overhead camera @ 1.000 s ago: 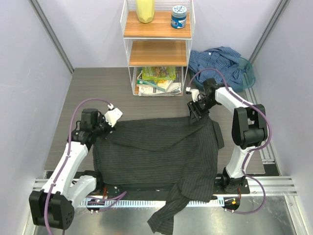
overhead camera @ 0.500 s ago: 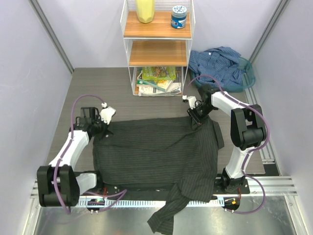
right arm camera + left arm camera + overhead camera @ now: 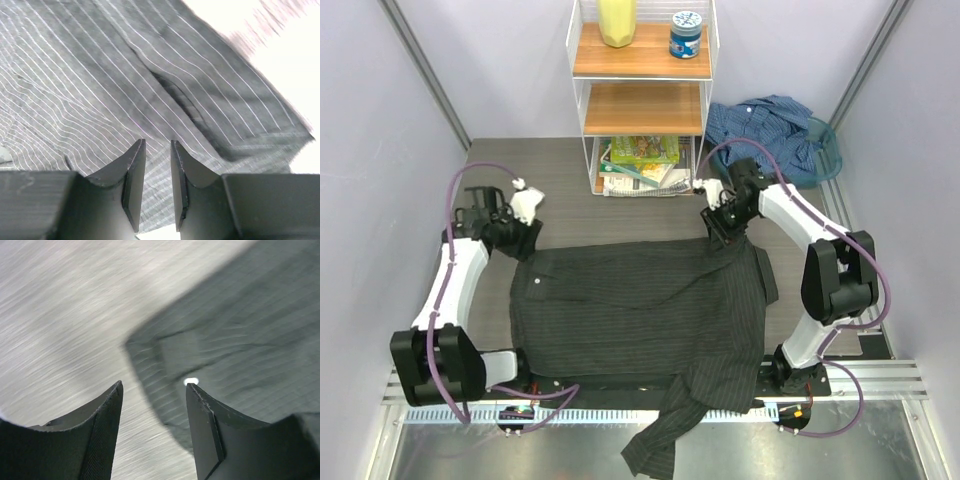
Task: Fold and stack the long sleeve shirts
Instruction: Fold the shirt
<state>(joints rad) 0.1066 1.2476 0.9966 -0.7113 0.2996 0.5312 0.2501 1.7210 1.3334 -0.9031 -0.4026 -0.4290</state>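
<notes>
Charcoal pinstriped shirt (image 3: pixel 640 310) lies spread almost flat over the middle of the table (image 3: pixel 570 190) in the top view, probably so it can be squared up for folding. One sleeve (image 3: pixel 655 440) trails off the edge at 6 o'clock and is not yet tucked in. The blue shirt (image 3: pixel 770 125) waits crumpled in a basket (image 3: pixel 827 150) at 1 o'clock, beside the shelf rack (image 3: pixel 640 100). The left gripper (image 3: pixel 523 238) hangs at the shirt's 10 o'clock corner and the right gripper (image 3: pixel 722 228) at its 2 o'clock corner, one on each end of the far hem.

In the left wrist view, the left gripper (image 3: pixel 155 390) has its jaws wide apart with nothing between them. The shirt's corner, with a pale button (image 3: pixel 190 381), lies flat at 1 o'clock just under the right-hand finger, and bare table shows at 10 o'clock.

In the right wrist view, the right gripper (image 3: pixel 157 152) has its jaws nearly together, leaving only a slim slit, low over pinstriped cloth (image 3: pixel 100 75). A raised crease runs toward them from 12 o'clock. I cannot tell whether they nip a fold of cloth; if so, it would serve to anchor that corner.
</notes>
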